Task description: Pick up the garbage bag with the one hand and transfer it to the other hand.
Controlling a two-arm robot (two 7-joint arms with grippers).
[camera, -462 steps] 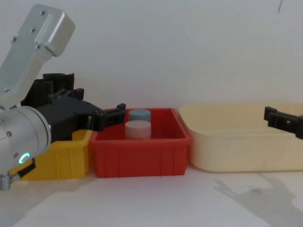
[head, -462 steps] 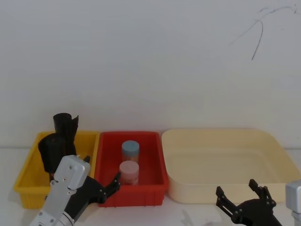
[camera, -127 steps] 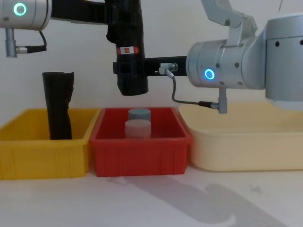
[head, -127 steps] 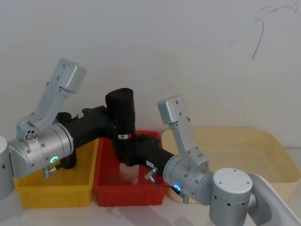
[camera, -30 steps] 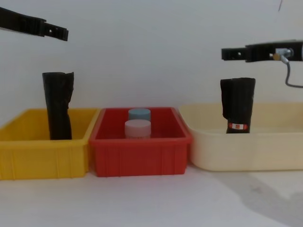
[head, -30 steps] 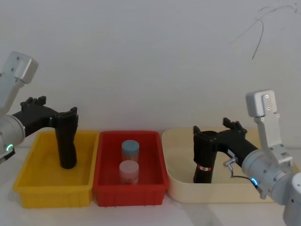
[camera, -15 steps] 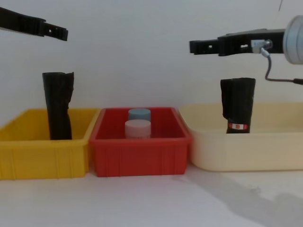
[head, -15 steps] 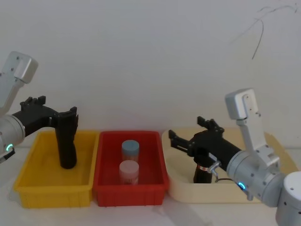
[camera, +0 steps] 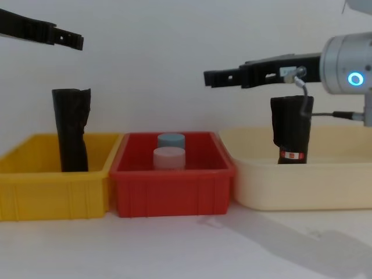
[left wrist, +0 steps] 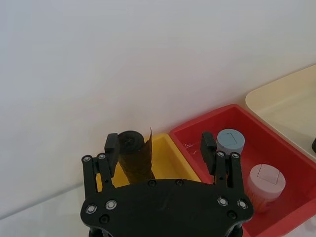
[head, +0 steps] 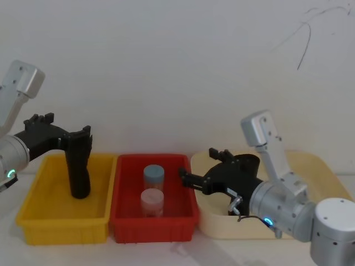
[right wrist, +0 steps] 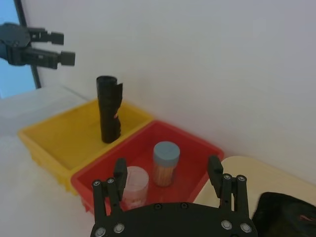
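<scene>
Chest view: garbage bag point(camera: 292, 131) stands upright in cream tub point(camera: 302, 186) near its left wall. Its red-and-white label band sits low, writing too small to read. Head view hides most of it behind right gripper point(head: 198, 165), which is spread, empty, and high over red bin's point(head: 125, 224) right edge. Left gripper point(head: 62, 126) is spread and empty above yellow bin point(head: 33, 213), which holds black roll point(head: 79, 169).

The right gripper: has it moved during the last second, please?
Yes. In the chest view the right gripper has slid to the robot's left, from above the garbage bag in the cream tub to above the right edge of the red bin.
</scene>
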